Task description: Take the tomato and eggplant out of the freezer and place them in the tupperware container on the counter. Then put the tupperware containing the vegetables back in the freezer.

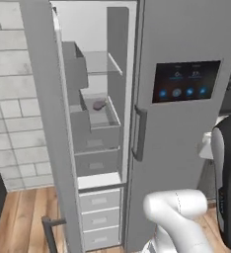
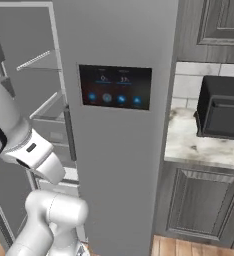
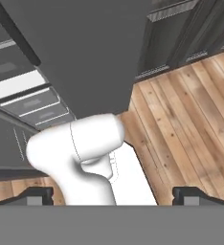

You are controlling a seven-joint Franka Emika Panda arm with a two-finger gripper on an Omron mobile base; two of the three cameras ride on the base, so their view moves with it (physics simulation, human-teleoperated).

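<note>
The freezer [image 1: 186, 143] stands with its left door [image 1: 48, 123] swung open and its right door [image 2: 114, 165] shut. The eggplant [image 1: 98, 105], a dull purple-grey lump, lies in a grey bin on a middle shelf inside. The tomato and the tupperware container are out of view. A strip of the counter [image 2: 189, 145] runs to the right of the freezer. My gripper [image 3: 113, 196] is open with nothing between its fingertips [image 3: 37, 196]. It points down at the wooden floor in front of the freezer's base [image 3: 85, 57], well below and apart from the eggplant.
A black microwave [image 2: 224, 107] sits on the counter above dark panelled cabinets [image 2: 201, 205]. White drawers [image 1: 100, 217] fill the freezer's bottom. A tiled wall [image 1: 14, 108] stands left of the open door. Wooden floor [image 3: 190, 119] lies open to the right.
</note>
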